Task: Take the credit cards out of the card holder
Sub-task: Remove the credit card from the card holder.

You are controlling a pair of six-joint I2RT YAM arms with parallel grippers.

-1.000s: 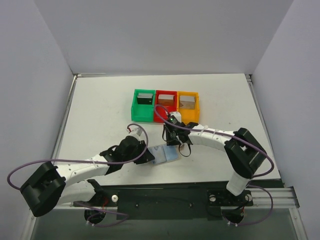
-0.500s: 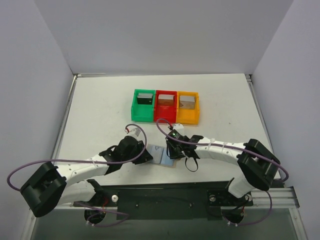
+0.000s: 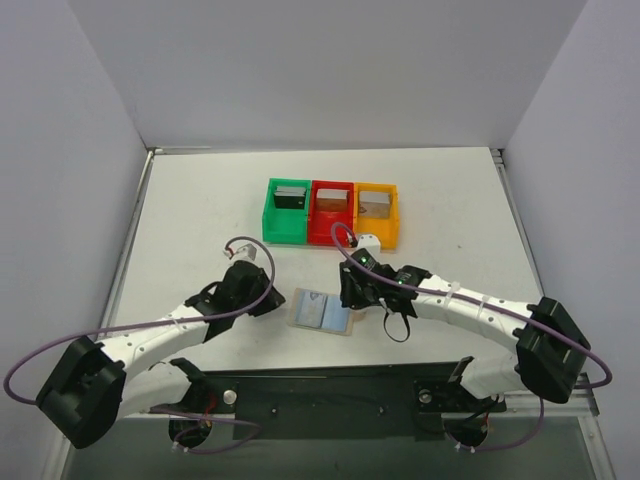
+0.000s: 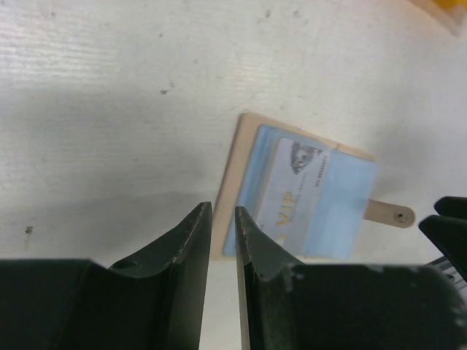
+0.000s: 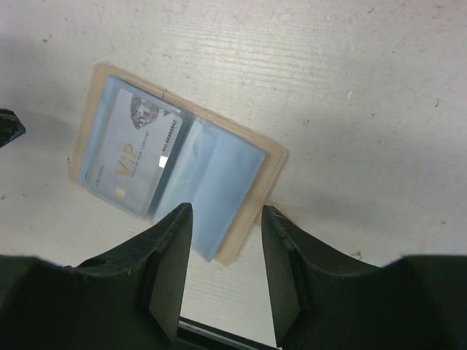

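The card holder (image 3: 320, 312) lies open and flat on the table between the two arms. Its tan border and two bluish pocket panels show in the right wrist view (image 5: 219, 168) and the left wrist view (image 4: 343, 211). A bluish credit card (image 5: 131, 157) marked VIP in gold sits in its left pocket. My left gripper (image 3: 272, 302) stands left of the holder, apart from it, jaws a narrow slit apart and empty (image 4: 222, 211). My right gripper (image 3: 350, 293) hovers at the holder's right edge, open and empty (image 5: 226, 211).
Green (image 3: 268, 225), red (image 3: 331, 231) and orange (image 3: 377, 235) bins stand in a row behind the holder. Each holds a card standing on edge: dark (image 3: 290, 196), brownish (image 3: 331, 200), grey (image 3: 375, 205). White walls close in the table on three sides.
The right gripper has opened and shifted right, off the holder. The left arm has drawn back to the left. The holder has settled flat, slightly further left.
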